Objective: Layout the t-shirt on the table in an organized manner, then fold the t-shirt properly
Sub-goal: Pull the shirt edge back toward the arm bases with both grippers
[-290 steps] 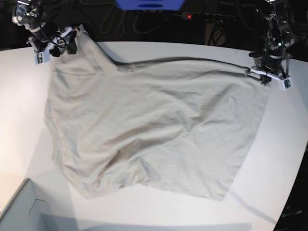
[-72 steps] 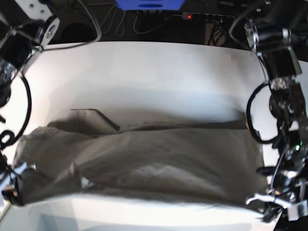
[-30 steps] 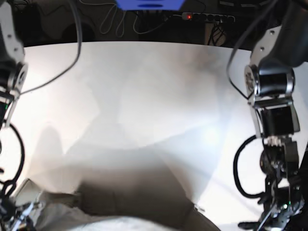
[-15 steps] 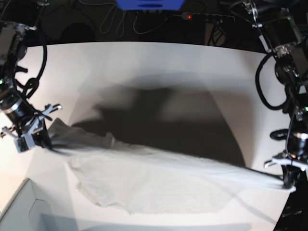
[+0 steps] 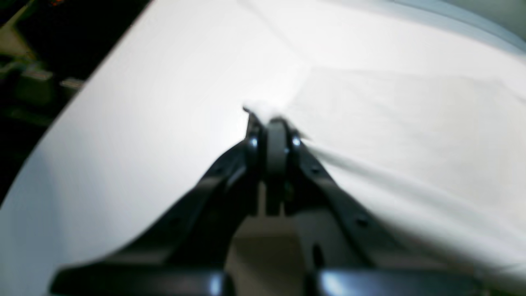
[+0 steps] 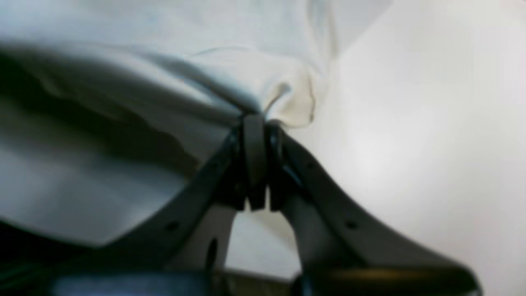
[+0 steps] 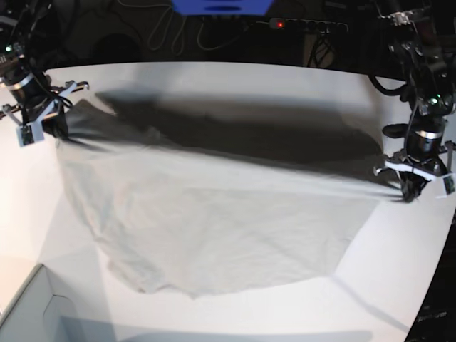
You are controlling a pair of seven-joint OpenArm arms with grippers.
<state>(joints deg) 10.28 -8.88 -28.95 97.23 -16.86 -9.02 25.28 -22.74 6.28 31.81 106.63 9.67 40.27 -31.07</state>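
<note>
The pale beige-grey t-shirt (image 7: 214,221) hangs stretched between both arms above the white table (image 7: 214,78), its lower part trailing onto the tabletop near the front. My left gripper (image 7: 407,191), at the base view's right, is shut on one corner of the cloth; the left wrist view shows the gripper (image 5: 271,119) pinching a small tuft of t-shirt (image 5: 411,135). My right gripper (image 7: 55,132), at the base view's left, is shut on the opposite corner; its wrist view shows the gripper (image 6: 257,119) clamped on bunched t-shirt (image 6: 205,65).
A grey box corner (image 7: 25,310) stands at the front left. Cables and a power strip (image 7: 299,25) lie in the dark beyond the table's far edge. The table's curved edge (image 7: 438,271) runs down the right side.
Both grippers have moved away from the camera toward the far half of the table, carrying the shirt with them. The cloth now spreads wider and flatter, with more of it over the table's middle.
</note>
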